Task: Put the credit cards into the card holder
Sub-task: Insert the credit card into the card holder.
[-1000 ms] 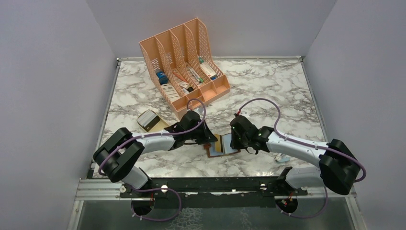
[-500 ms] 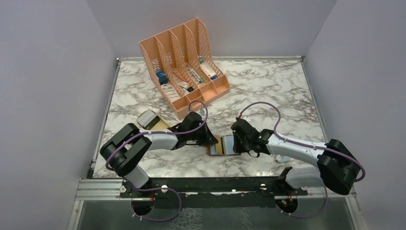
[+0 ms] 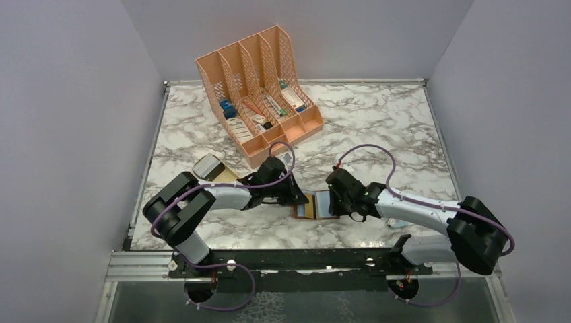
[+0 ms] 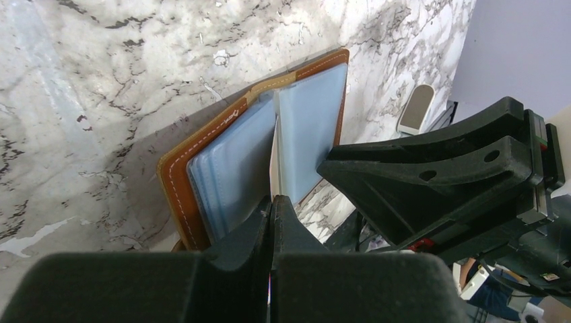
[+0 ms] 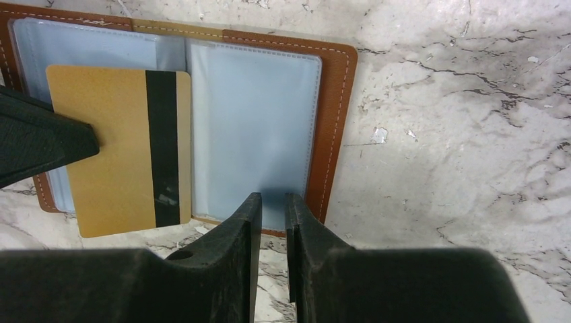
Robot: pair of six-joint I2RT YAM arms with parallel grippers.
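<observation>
As it does overhead, the credit card (image 5: 111, 151) shows a black stripe (image 5: 162, 148) close-up.

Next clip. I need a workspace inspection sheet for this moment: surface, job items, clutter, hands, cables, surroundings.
Surface: white-and-grey marble-patterned table.
Job's things: brown card holder lies open and flat near the front centre. A gold card with a black stripe lies over its left half and does not look sleeved yet.
Clutter: peach organizer at rear left, holding small items; small grey block beside the left arm.
Hands: left hand is shut on the gold card's edge. The right hand has its fingers nearly together at the holder's right half; grip unclear.
Cables: purple cables loop over both arms, apart from the holder.
Surroundings: plain lilac walls.
</observation>
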